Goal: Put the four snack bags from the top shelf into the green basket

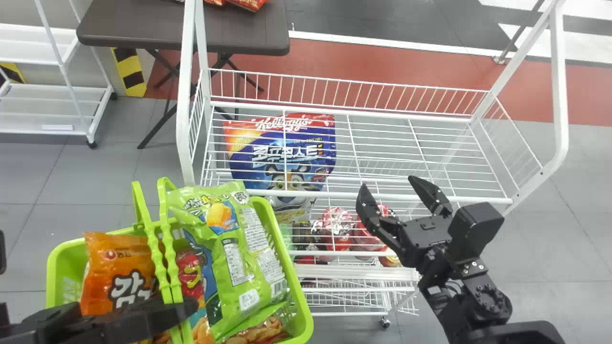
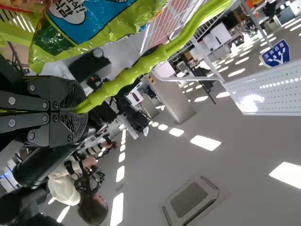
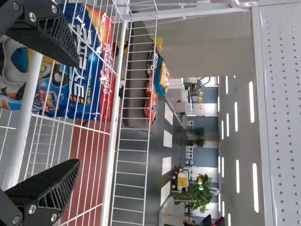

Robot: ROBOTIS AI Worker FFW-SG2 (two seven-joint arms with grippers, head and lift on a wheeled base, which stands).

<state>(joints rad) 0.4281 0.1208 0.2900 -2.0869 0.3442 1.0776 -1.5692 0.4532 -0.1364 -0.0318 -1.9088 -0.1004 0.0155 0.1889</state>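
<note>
At the lower right of the head view, our right arm (image 1: 452, 315) is black and angular, with a boxy block (image 1: 478, 229), a round bolted joint (image 1: 490, 298), silvery screws (image 3: 32, 17) and ribbed, tapering fingers (image 1: 367, 208).

Rows of white ceiling lights (image 2: 206, 142) blaze in both wrist views, bathing the store in bright indoor light. In the head view, glare flecks red packages (image 1: 337, 222) at five o'clock from centre; a softer sheen coats the green snack bag (image 1: 239, 253) toward seven.

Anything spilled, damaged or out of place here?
Nothing looks spilled or damaged. Slightly odd: one green bag pokes up past the rim of the green basket, beside its handles, rather than lying flat inside.
</note>
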